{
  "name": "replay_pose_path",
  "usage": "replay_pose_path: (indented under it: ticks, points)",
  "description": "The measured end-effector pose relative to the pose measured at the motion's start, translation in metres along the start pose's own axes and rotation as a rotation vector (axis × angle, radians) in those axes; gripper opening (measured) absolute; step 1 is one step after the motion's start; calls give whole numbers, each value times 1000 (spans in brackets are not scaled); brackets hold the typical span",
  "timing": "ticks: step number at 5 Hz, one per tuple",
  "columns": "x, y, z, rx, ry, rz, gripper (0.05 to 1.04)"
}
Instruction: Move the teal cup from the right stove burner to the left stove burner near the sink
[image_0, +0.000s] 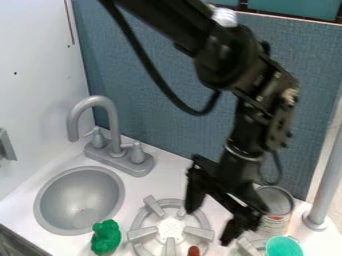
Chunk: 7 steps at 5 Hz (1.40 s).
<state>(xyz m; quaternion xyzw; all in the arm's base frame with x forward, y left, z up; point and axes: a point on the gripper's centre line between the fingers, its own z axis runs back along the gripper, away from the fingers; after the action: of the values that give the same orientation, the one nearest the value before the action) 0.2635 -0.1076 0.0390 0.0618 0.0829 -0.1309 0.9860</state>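
Note:
The black gripper (208, 226) hangs with its fingers spread apart over the right side of the grey stove burner (170, 230), with nothing seen between them. Below it, a small reddish-brown object (194, 251) lies at the burner's front, cut by the bottom edge of the view. A bumpy green toy (105, 237) rests on the white counter between the sink and the burner. A metal can (274, 212) stands right of the gripper, partly behind it. In front of the can is a round teal container (284, 247).
At the left is a round grey sink (50, 200) with a faucet (95, 101) behind it. Part of a second burner (248, 248) shows at the bottom right. A grey post (324, 185) rises at the right edge. A blue panel (167, 130) backs the counter.

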Motion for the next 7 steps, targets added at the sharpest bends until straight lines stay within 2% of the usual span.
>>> replay_pose_path:
  ticks: [2, 3, 4, 6, 7]
  points:
    - [35, -24, -28, -70, -68, -47, 1002]
    - [49, -28, -38, -80, -96, -49, 1002]
    - [64, -36, -47, -124, -141, -53, 1002]
    - [81, -45, -54, -165, -174, -14, 1002]
    - [86, -42, -62, -141, -158, 20, 964]
